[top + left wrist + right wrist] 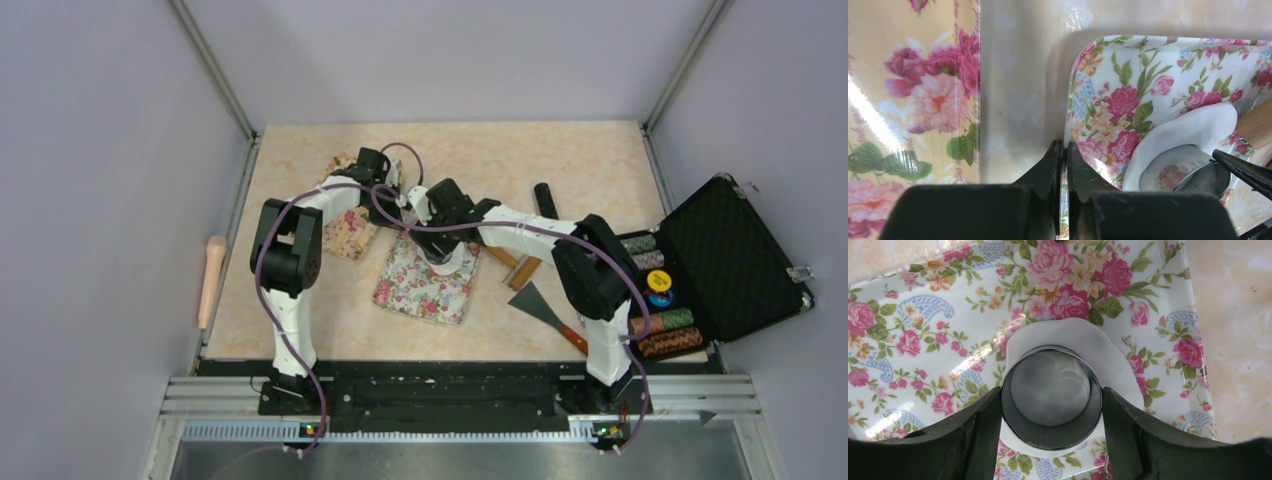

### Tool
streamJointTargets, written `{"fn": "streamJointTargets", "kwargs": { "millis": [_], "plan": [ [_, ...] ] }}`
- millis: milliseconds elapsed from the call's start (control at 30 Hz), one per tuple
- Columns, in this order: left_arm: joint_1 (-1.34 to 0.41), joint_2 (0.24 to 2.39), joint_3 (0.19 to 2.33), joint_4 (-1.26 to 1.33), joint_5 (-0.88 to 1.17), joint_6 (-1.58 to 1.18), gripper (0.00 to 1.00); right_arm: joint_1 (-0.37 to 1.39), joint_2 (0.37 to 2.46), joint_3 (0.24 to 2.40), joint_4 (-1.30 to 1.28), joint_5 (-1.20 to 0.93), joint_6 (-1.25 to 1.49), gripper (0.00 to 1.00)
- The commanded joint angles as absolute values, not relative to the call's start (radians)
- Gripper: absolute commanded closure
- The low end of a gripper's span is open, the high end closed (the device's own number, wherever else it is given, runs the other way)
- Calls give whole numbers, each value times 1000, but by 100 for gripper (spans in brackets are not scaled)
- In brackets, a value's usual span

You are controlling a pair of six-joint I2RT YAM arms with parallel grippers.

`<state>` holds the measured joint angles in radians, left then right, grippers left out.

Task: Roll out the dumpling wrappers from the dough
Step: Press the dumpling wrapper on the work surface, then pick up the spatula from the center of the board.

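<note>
A flat white sheet of dough (1108, 352) lies on the floral tray (415, 290). A shiny metal ring cutter (1051, 440) stands upright on the dough, and my right gripper (1051, 395) is shut on it, one finger on each side. Inside the ring shows a shadowed round disc of dough, the dumpling wrapper (1050, 385). My left gripper (1064, 146) is shut on the left edge of the floral tray (1128, 75), by its far corner. The left wrist view also catches the dough (1198, 127) and the cutter (1200, 177) at its right.
A second floral tray (348, 232) lies left of the first. To the right are a wooden tool (515, 265), a scraper (545, 305), a black roller (545, 200) and an open black case (735, 260) of chips. A wooden rolling pin (211, 280) lies beyond the table's left edge.
</note>
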<state>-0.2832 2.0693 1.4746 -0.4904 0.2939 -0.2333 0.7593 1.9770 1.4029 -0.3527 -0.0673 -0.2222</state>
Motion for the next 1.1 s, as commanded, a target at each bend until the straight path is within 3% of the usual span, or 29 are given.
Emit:
{"fn": "streamJointTargets", "kwargs": {
  "millis": [0,233,367,567,700,900,1067],
  "plan": [
    [-283,2045,1446,-507,219,-241,99,763,2030,1378,-520,31,-181,45],
    [-284,2046,1448,-510,217,-242,96,762,1927,1507,-580,-126,-329,18],
    [-283,2034,1438,-504,206,-249,86,747,1820,1508,-591,-171,-414,11],
    [-283,1974,1381,-460,201,-292,56,644,1582,1355,-676,-241,-545,8],
    [-283,1913,1342,-422,232,-305,45,568,1383,1138,-791,-190,-688,9],
    [-275,1825,1349,-404,314,-252,39,508,1130,805,-840,-83,-793,10],
    [-270,1745,1346,-415,355,-187,37,503,1045,665,-880,-8,-785,10]
  ]
}}
